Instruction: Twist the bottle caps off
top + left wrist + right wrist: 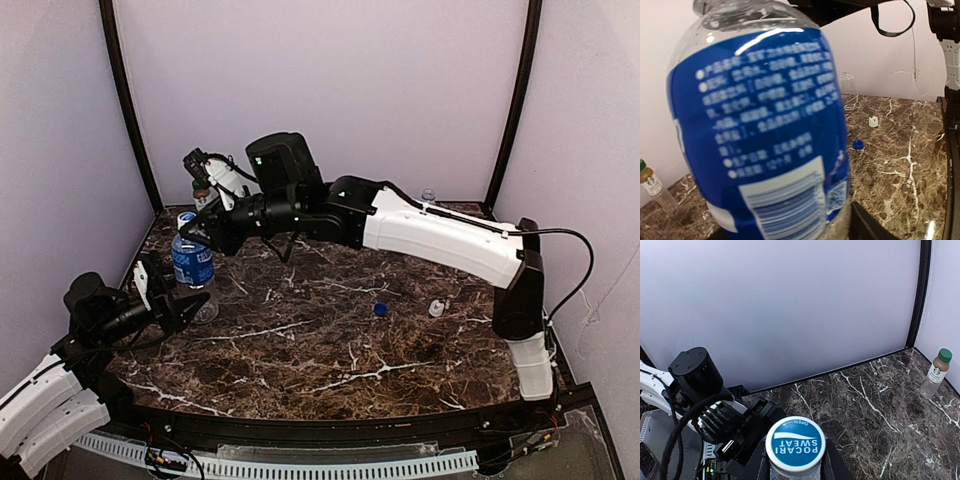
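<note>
The Pocari Sweat bottle (192, 262), clear with a blue label, is held upright above the left side of the dark marble table (350, 385), near the left wall. The left gripper (186, 301) sits at its lower half with a finger on each side of the bottle. From the left wrist view the label fills most of the picture and only one dark finger (867, 225) shows at the lower right, so it cannot be told whether the fingers press the bottle or merely straddle it.

The right arm (440, 235) stretches from its base at the right across the whole table. The right gripper (194, 232) reaches the bottle's top from the side, and its fingers (759, 462) pinch the Pocari Sweat cap (795, 441) from both sides.

Just behind the bottle a brownish bottle (935, 371) with a green cap stands near the back left corner, partly hidden by the right wrist in the top view. A clear unlabelled bottle (428, 195) stands at the back wall, just beyond the right arm. A loose blue cap (380, 309) and a loose white cap (436, 308) lie apart on the marble, right of centre.
</note>
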Motion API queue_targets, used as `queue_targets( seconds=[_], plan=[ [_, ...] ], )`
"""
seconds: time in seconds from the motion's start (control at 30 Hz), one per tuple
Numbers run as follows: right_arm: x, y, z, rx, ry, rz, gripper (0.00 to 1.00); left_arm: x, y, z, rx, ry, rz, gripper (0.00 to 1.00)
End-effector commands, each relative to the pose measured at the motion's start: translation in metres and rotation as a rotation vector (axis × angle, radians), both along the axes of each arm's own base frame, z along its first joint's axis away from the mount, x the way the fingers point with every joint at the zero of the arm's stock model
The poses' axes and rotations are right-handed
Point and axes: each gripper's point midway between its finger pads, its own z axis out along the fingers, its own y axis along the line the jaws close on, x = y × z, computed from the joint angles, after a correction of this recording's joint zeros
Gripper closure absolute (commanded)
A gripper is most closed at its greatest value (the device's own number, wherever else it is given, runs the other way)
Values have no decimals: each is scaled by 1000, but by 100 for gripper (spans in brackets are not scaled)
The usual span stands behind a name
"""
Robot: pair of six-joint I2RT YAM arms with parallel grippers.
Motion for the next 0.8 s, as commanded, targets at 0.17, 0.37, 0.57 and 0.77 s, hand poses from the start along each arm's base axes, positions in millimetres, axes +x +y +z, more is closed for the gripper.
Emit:
queue_targets(
  seconds=[0.17, 0.37, 0.57, 0.77],
  plan=[
    [-3, -4, 22, 112, -8, 31, 100, -21, -15, 13, -109, 156, -158, 12],
    [-19, -5, 32, 165, 4, 122, 100, -8, -10, 21, -137, 185, -83, 22],
    [-23, -8, 33, 177, 8, 131, 100, 1, -4, 21, -146, 192, -25, 22],
    [-21, -13, 38, 188, -1, 110, 100, -3, -7, 25, -92, 140, -56, 32]
  ],
)
